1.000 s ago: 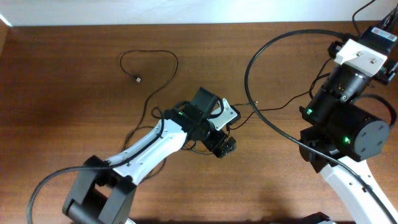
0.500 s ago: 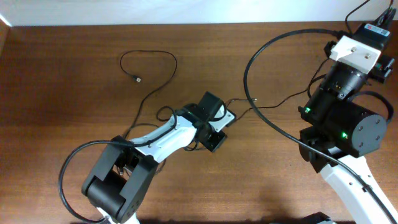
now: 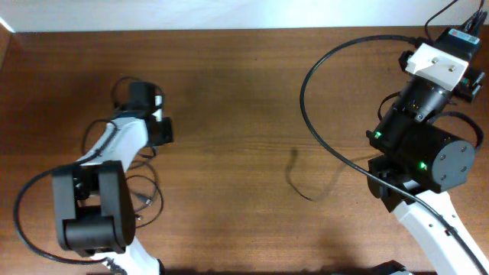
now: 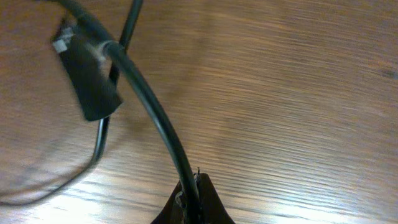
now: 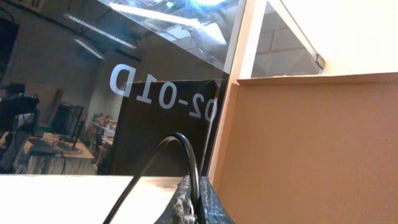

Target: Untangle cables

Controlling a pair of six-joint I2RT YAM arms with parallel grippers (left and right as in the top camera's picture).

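Wood-grain table (image 3: 229,92) under it all, and the left gripper (image 4: 191,198) is pinched right down on one of the thin black cables (image 4: 152,115), which runs up and away from its tips, passing a dark plug connector (image 4: 90,78). More cord loops around that arm at the table's left side, and a loose strand (image 3: 293,174) curls mid-table, well apart. Over on the right, the right gripper (image 5: 191,202) sits raised off the table, fingers squeezed together on another of the cables, arcing out leftward.
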